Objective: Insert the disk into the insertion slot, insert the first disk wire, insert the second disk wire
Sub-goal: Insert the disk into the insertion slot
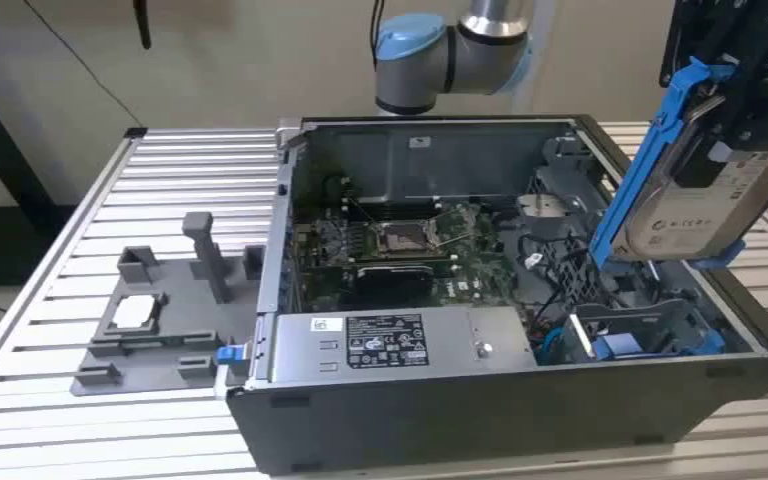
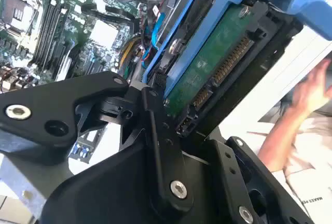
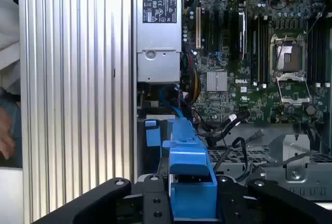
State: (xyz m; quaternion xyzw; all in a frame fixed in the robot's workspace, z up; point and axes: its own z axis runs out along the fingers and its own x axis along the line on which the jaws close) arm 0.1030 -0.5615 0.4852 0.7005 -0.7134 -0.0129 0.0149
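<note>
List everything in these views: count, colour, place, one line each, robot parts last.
the disk: one, silver-grey, blue carrier, held above the case.
the insertion slot: one, dark grey, blue tabs, inside the case, exterior view's right.
case: one, dark grey, open, on the table.
motherboard: one, green, inside the case.
power-supply box: one, grey, case's near wall.
fixture: one, grey, on the table, exterior view's left.
table: one, silver, slatted, under everything.
person's hand: one, beyond the disk, second wrist view.
arm: one, grey-blue, behind the case.
gripper: one, black, shut on the disk.
</note>
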